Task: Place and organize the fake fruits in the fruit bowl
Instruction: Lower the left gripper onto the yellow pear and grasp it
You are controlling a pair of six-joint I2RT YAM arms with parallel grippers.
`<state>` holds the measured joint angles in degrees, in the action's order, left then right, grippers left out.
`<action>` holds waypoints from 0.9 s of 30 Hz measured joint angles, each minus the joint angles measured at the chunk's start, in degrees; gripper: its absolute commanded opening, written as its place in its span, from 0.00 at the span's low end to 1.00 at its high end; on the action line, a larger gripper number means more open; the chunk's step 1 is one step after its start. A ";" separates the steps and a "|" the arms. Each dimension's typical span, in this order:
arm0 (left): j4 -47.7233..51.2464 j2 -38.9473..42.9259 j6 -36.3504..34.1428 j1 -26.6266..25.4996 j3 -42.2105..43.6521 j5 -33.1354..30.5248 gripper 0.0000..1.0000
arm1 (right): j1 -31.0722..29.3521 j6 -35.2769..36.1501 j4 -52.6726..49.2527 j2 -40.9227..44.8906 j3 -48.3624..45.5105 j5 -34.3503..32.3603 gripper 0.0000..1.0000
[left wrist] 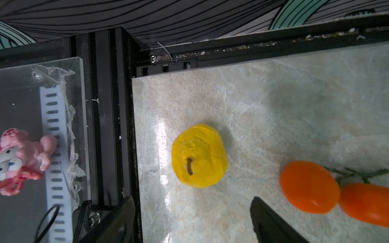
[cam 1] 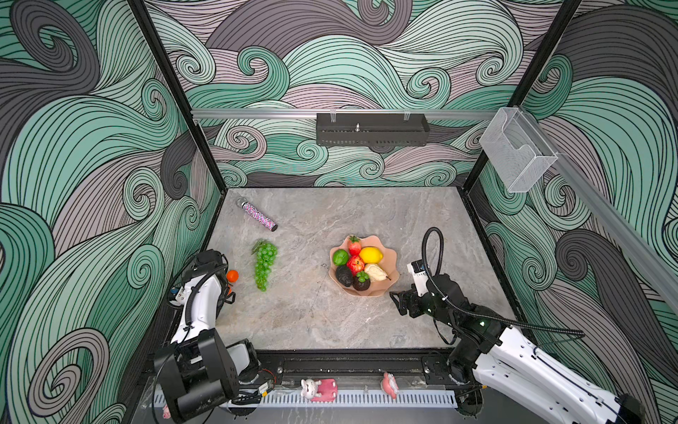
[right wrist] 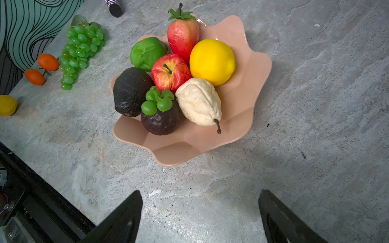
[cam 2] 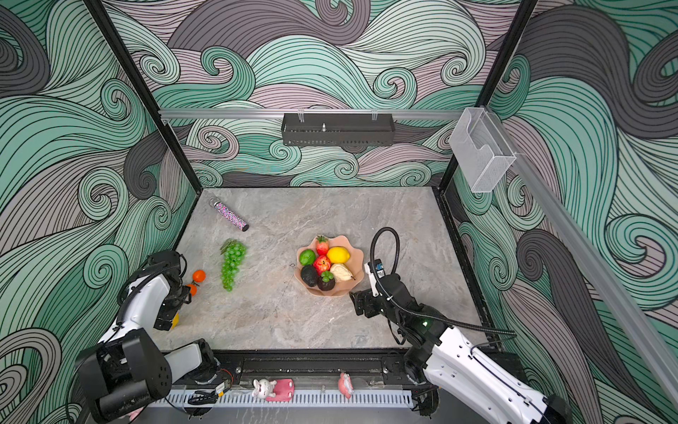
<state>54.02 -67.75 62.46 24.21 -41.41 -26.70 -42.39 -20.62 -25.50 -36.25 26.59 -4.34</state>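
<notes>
The salmon-pink fruit bowl (cam 1: 391, 274) (cam 2: 355, 254) (right wrist: 242, 94) holds a strawberry, lime, lemon, red apple, avocado, mangosteen and cream pear. On the table to the left lie a green grape bunch (cam 1: 265, 264) (right wrist: 81, 48), two tomatoes (cam 2: 199, 276) (left wrist: 309, 186) and a yellow fruit (left wrist: 199, 155) (right wrist: 7, 105) with a brown stem. My left gripper (left wrist: 192, 198) hangs open just short of the yellow fruit, near the table's front-left corner. My right gripper (cam 1: 398, 301) (right wrist: 201, 192) is open and empty over bare table beside the bowl's near right rim.
A sparkly pink-purple tube (cam 1: 258, 216) lies at the back left. A clear box (cam 1: 517, 154) hangs on the right wall and a black tray (cam 1: 372, 130) on the rear rail. Pink figurines (cam 1: 319, 389) sit on the front rail, past the table edge.
</notes>
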 measured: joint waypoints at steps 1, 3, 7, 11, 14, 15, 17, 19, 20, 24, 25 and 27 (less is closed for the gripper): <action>-0.85 -0.90 0.55 0.39 0.13 0.04 0.86 | 0.00 -0.02 0.00 0.02 0.00 0.17 0.87; -2.78 -1.79 1.09 1.38 1.03 0.44 0.84 | 0.00 -0.07 0.00 0.02 -0.02 0.31 0.88; -5.33 -2.58 1.22 3.85 2.49 2.56 0.85 | 0.00 -0.42 0.00 -0.04 -0.07 0.42 0.88; -7.58 -4.94 1.68 5.57 2.49 4.07 0.86 | 0.00 -0.63 0.02 -0.17 -0.09 0.87 0.87; -8.92 -6.38 2.93 6.64 2.47 4.46 0.85 | 0.00 -0.81 0.04 -0.44 -0.09 1.27 0.88; -9.18 -6.86 3.39 6.84 2.45 4.48 0.85 | 0.00 -0.83 0.04 -0.52 -0.09 1.40 0.88; -9.75 -8.26 4.24 7.08 2.43 4.59 0.84 | 0.00 -0.85 0.04 -0.59 -0.09 1.46 0.88; -10.69 -10.16 5.11 7.50 2.43 4.94 0.83 | 0.00 -0.85 0.04 -0.59 -0.09 1.57 0.88; -10.99 -10.99 5.42 7.65 2.43 5.16 0.82 | 0.00 -0.85 0.04 -0.59 -0.09 1.60 0.88; -12.17 -13.33 6.47 8.09 2.45 6.08 0.67 | 0.00 -0.87 0.02 -0.70 -0.09 1.64 0.88; -12.57 -13.40 6.58 8.31 2.45 6.47 0.65 | 0.00 -0.87 0.02 -0.70 -0.09 1.66 0.88; -13.49 -13.40 6.49 8.81 2.45 7.30 0.64 | 0.00 -0.90 0.02 -0.70 -0.09 1.66 0.88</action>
<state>40.53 -81.14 68.95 33.01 -38.96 -19.40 -42.39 -21.52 -25.47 -36.95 26.50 -2.68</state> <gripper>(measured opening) 0.646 0.876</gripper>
